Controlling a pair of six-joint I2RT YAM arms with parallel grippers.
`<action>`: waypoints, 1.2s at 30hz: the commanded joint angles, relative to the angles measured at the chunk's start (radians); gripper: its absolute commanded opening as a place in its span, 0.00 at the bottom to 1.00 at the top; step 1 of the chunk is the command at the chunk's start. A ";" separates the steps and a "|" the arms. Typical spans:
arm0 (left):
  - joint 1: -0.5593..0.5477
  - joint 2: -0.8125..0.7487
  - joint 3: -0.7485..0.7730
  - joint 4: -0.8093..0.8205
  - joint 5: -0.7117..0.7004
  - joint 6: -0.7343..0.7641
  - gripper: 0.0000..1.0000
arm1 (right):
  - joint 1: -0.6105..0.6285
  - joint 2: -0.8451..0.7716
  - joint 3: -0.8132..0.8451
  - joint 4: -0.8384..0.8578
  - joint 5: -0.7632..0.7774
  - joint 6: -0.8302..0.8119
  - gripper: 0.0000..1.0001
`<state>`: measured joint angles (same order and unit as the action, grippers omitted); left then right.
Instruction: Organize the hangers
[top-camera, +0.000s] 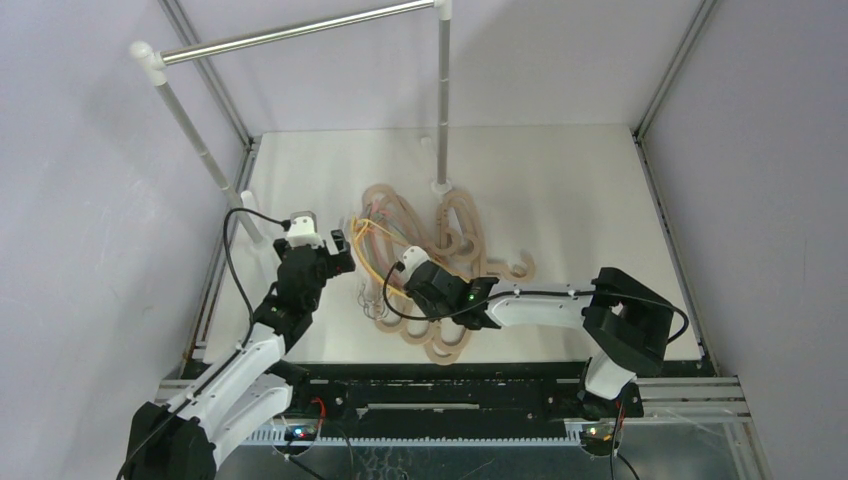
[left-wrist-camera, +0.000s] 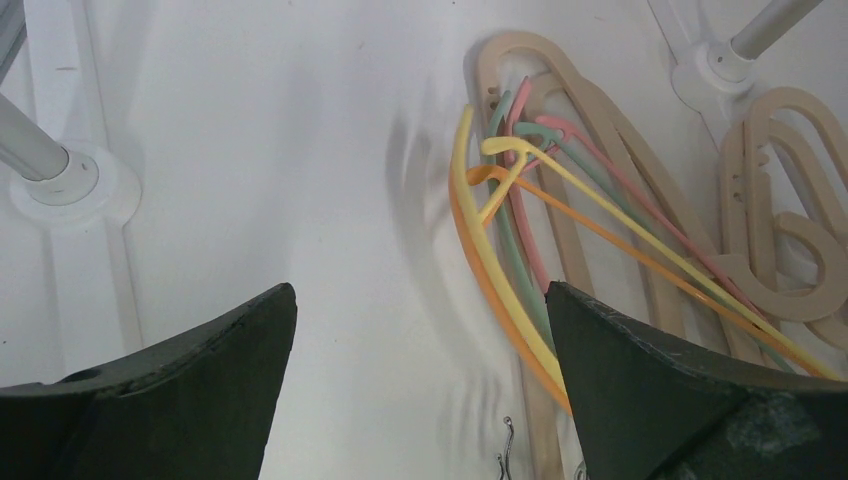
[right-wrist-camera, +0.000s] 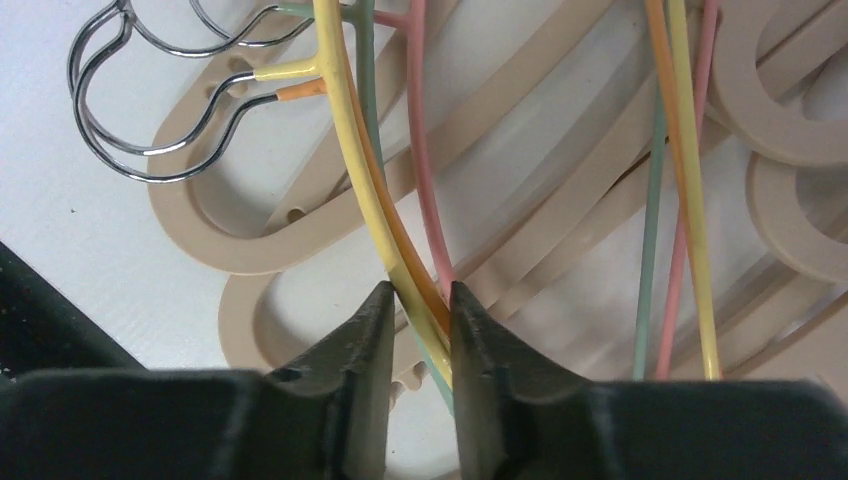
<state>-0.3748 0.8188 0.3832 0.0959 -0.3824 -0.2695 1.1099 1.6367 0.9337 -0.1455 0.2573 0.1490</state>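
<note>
Tan hangers (right-wrist-camera: 520, 130) lie in an overlapping heap flat on the white counter (left-wrist-camera: 300, 150), under and ahead of the right hand (right-wrist-camera: 420, 295). That hand is lowered onto the heap with its two dark fingers drawn close together, leaving only a narrow slot. The yellow hanger (right-wrist-camera: 345, 130) and the orange hanger (right-wrist-camera: 300, 92) run side by side through that slot, the fingertips still closing on them. A green hanger (right-wrist-camera: 368, 110) passes just under the same spot, and whether it will be caught as well cannot be told. A pink hanger (right-wrist-camera: 418, 150) slants in from ahead and meets the right-hand fingertip. Ahead of the fingers and off to their left, the wire hooks (right-wrist-camera: 100, 160) of the thin hangers bunch together on the counter, over the rounded end of one tan hanger.

The left hand (left-wrist-camera: 420, 295) hovers above bare counter with its fingers spread as wide as they go and nothing between them. The bundle of thin coloured hangers lies ahead of it and to its right. The yellow and orange bars slip out of sight behind its right finger, and contact there cannot be judged. More tan hangers lie further right. Ahead to its left stands a white post (left-wrist-camera: 30, 150), and the silver rail (top-camera: 300, 30) spans high beyond both hands.
</note>
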 joint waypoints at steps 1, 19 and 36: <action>-0.005 -0.020 -0.003 0.059 -0.011 0.010 0.99 | -0.022 -0.009 0.004 0.042 -0.001 0.006 0.28; -0.004 -0.060 -0.011 0.049 -0.045 -0.007 1.00 | -0.137 -0.221 0.017 0.038 -0.274 0.066 0.00; -0.005 -0.124 -0.033 0.022 -0.126 -0.025 0.99 | -0.278 -0.339 -0.001 0.170 -0.615 0.232 0.00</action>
<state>-0.3748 0.7105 0.3618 0.1020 -0.4736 -0.2810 0.8539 1.3853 0.9321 -0.1146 -0.2413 0.3038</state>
